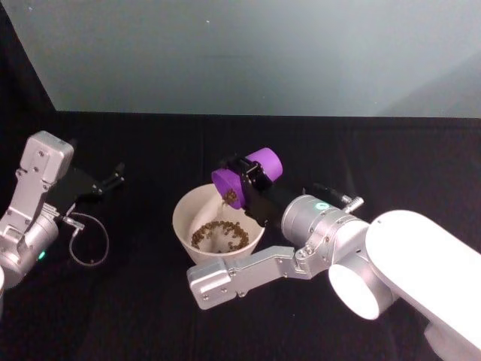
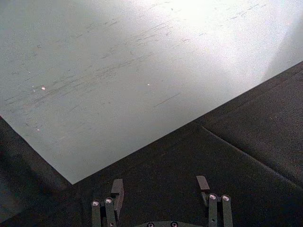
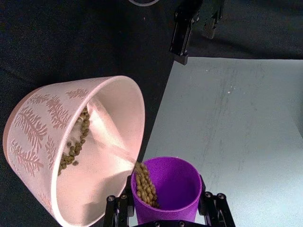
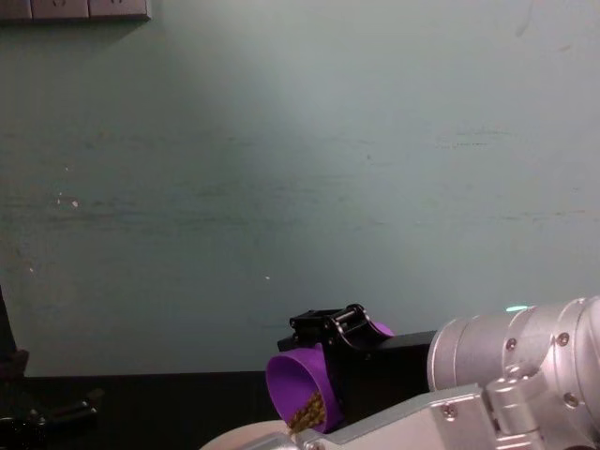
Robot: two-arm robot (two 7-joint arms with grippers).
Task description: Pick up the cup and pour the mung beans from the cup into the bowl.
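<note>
Purple plastic, smooth and tapered, the cup (image 1: 249,174) looks light, stiff and a little slippery, so we judge a firm squeeze across its middle the safest hold. Our right gripper (image 3: 165,208) is clamped on it just so, with the cup tipped sideways above the rim of the bowl (image 1: 180,214). The mung beans (image 3: 146,184) trail from its lip into the bowl. Our left gripper (image 2: 161,187) hangs well apart on the left, fingers spread and holding nothing.

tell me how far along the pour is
Done: the right gripper holds the cup tipped over the bowl, and many beans lie in the bowl. In hand: beans are spilling from the cup's lip. Left: beans remaining in the cup, so the pour is unfinished. The left gripper sits open, off to the left.
</note>
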